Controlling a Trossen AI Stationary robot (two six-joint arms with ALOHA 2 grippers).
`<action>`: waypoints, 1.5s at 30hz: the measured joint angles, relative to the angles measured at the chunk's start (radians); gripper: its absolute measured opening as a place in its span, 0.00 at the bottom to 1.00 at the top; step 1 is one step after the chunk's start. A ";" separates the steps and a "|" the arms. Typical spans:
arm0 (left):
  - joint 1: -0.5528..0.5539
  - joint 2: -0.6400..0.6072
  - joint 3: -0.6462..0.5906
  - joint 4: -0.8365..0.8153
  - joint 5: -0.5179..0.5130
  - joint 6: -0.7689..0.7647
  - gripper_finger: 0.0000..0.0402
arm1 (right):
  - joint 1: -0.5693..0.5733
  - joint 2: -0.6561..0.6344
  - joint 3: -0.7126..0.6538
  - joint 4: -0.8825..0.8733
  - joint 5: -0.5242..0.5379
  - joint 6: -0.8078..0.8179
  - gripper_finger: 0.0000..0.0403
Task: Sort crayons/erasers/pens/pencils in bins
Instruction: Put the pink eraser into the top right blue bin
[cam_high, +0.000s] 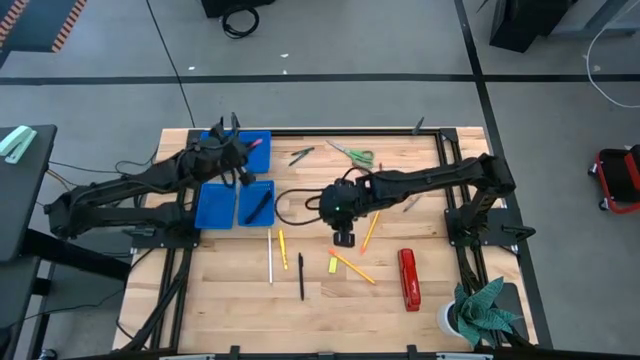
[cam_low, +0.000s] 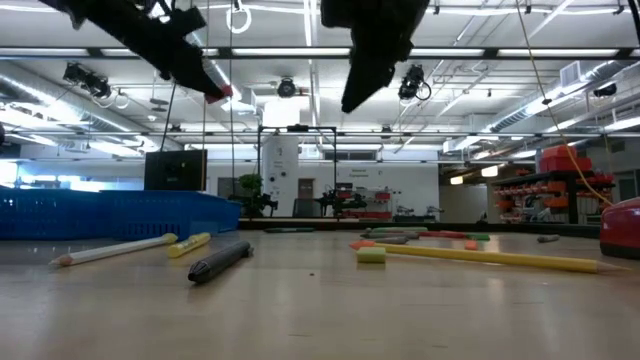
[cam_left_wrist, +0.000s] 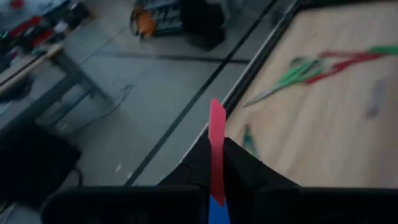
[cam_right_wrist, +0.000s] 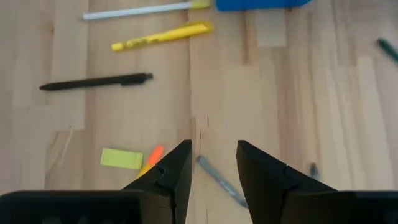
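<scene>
My left gripper (cam_high: 247, 150) hovers over the far blue bin (cam_high: 222, 140), shut on a flat pink-red eraser (cam_left_wrist: 216, 130), which also shows in the low view (cam_low: 224, 92). Two more bins (cam_high: 215, 205) (cam_high: 256, 205) lie side by side nearer; one has a dark pen in it. My right gripper (cam_right_wrist: 214, 163) hangs open above the table's middle (cam_high: 343, 238), over a grey pen (cam_right_wrist: 219, 179) that lies flat on the wood. A yellow eraser (cam_right_wrist: 122, 158), an orange pencil (cam_high: 355, 268), a black pen (cam_right_wrist: 96, 81), a yellow stick (cam_right_wrist: 163, 35) and a white pencil (cam_right_wrist: 146, 9) lie around it. My left gripper pinches the eraser's two flat faces (cam_left_wrist: 217, 168) between its fingers. The eraser's pink-red end sticks out past the fingertips, and it is lifted clear above the far bin. The fingers slant slightly downward, toward the table's far right.
Green-handled scissors (cam_high: 352, 154) and a green stick (cam_high: 300, 155) lie at the far edge. A second orange pencil (cam_high: 370, 230) lies right of my right gripper. A red stapler (cam_high: 408, 278) lies near the right front, with a small potted plant (cam_high: 480, 310) at the corner.
</scene>
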 joint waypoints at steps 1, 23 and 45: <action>0.025 0.013 -0.021 0.034 0.000 0.000 0.07 | 0.004 -0.001 -0.022 0.024 0.001 0.010 0.33; 0.390 0.414 -0.129 0.360 0.256 -0.053 0.09 | 0.029 0.000 -0.333 0.324 0.005 0.183 0.33; 0.389 0.440 -0.129 0.350 0.261 -0.138 0.57 | 0.048 0.000 -0.333 0.402 0.031 0.196 0.33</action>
